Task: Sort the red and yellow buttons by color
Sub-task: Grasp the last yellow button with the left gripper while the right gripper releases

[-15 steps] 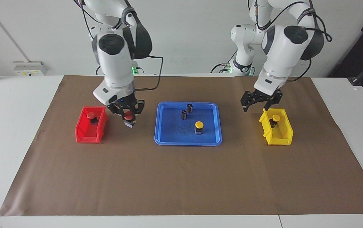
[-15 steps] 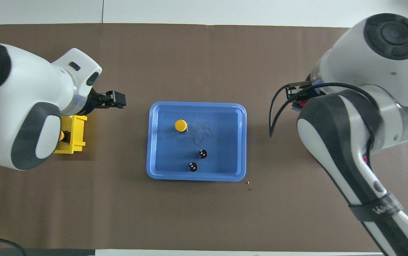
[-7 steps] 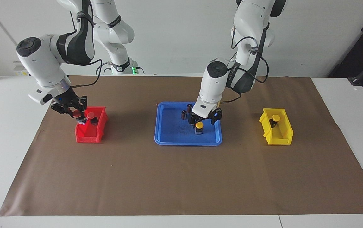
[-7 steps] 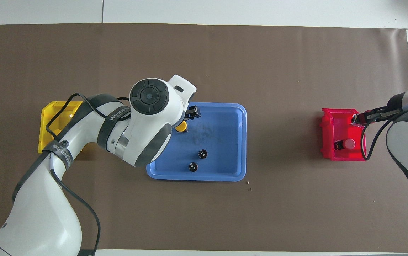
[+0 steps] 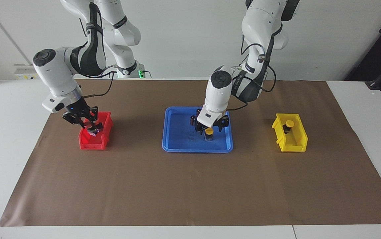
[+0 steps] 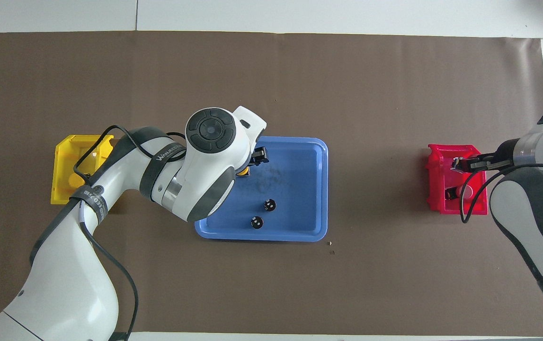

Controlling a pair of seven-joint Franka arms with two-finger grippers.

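Note:
My right gripper (image 5: 90, 128) is coming down over the red bin (image 5: 105, 125), shut on a red button whose grey base (image 5: 93, 132) shows below the fingers. It also shows in the overhead view (image 6: 458, 164). A second red button (image 6: 452, 193) lies in that bin (image 6: 434, 182), half hidden by a cable. My left gripper (image 5: 210, 128) is open over the blue tray (image 5: 180, 139), its fingers either side of a yellow button (image 5: 209, 131). My left arm mostly covers this button (image 6: 243, 172) from above. Another yellow button (image 5: 289, 123) sits in the yellow bin (image 5: 298, 141).
Two small dark cylinders with silvery tops (image 6: 269, 204) (image 6: 256, 222) stand in the blue tray (image 6: 316, 189), nearer to the robots than the yellow button. The bins and the tray stand on a brown mat (image 5: 190, 189). My left arm overhangs the yellow bin (image 6: 65, 156).
My right gripper carried the red button from beside the tray over to the red bin and is still lowering it. My left gripper moved from the yellow bin to the tray and came down around the yellow button.

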